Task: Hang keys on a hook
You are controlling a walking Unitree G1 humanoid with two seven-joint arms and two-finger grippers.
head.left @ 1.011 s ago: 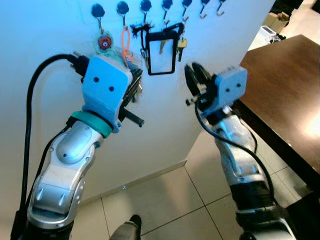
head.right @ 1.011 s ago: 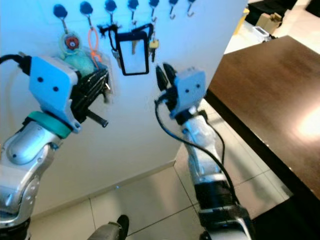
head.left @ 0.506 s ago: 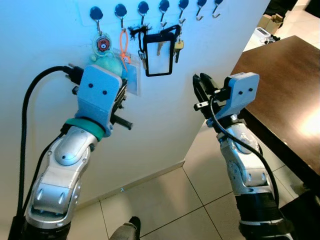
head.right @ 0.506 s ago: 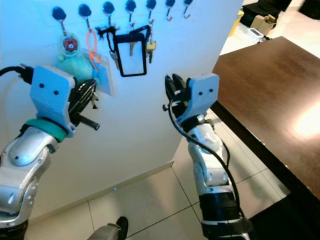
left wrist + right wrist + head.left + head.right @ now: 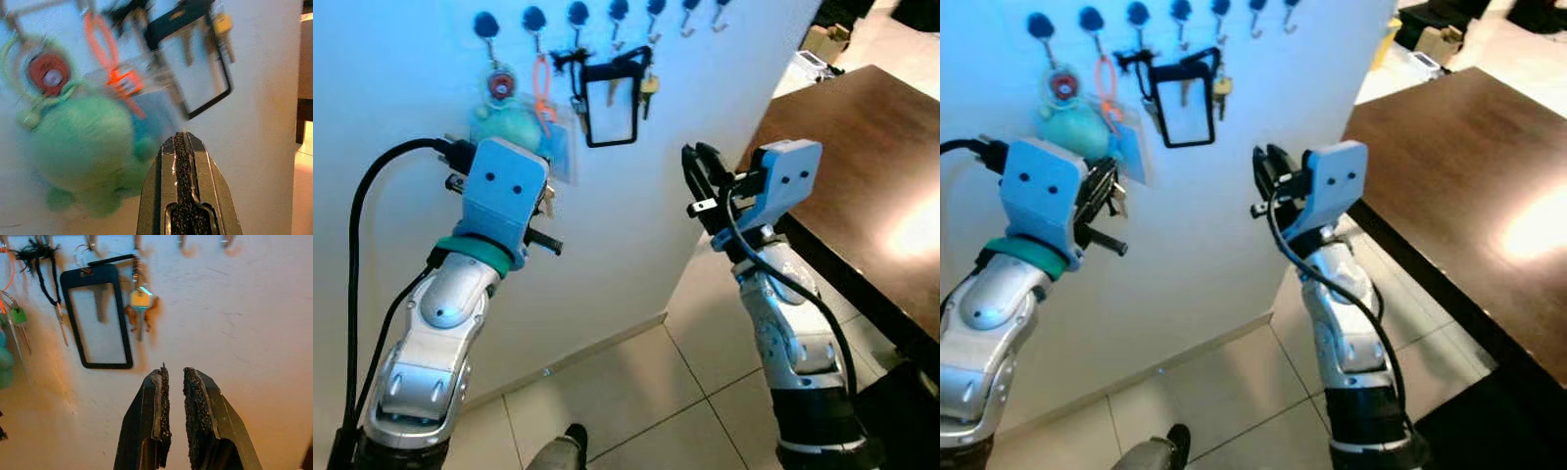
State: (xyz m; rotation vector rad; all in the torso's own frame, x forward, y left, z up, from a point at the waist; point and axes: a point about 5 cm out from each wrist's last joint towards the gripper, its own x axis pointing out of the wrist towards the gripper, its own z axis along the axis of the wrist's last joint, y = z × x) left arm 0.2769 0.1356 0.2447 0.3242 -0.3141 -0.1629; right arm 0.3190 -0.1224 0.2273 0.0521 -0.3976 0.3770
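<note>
A row of hooks (image 5: pixel 578 12) runs along the white wall. The leftmost hook holds a key ring with a green plush (image 5: pixel 504 122) and a round red tag (image 5: pixel 49 76). Beside them hang an orange strap (image 5: pixel 543 83), a black-framed card holder (image 5: pixel 612 98) and a yellow key (image 5: pixel 140 298). My left gripper (image 5: pixel 182 134) is shut and holds nothing, a little below and in front of the plush without touching it. My right gripper (image 5: pixel 173 369) hovers below the yellow key, its fingers nearly together and holding nothing. Two hooks (image 5: pixel 182 241) at the right end are bare.
A dark brown table (image 5: pixel 862 147) stands to the right, close to my right arm. Pale floor tiles (image 5: pixel 636 392) lie below the wall. Cardboard boxes (image 5: pixel 822 39) sit far back on the right.
My left gripper has drawn back and down from the hooks, leaving the green plush hanging in full view. My right gripper has also pulled away from the wall. The camera has shifted slightly.
</note>
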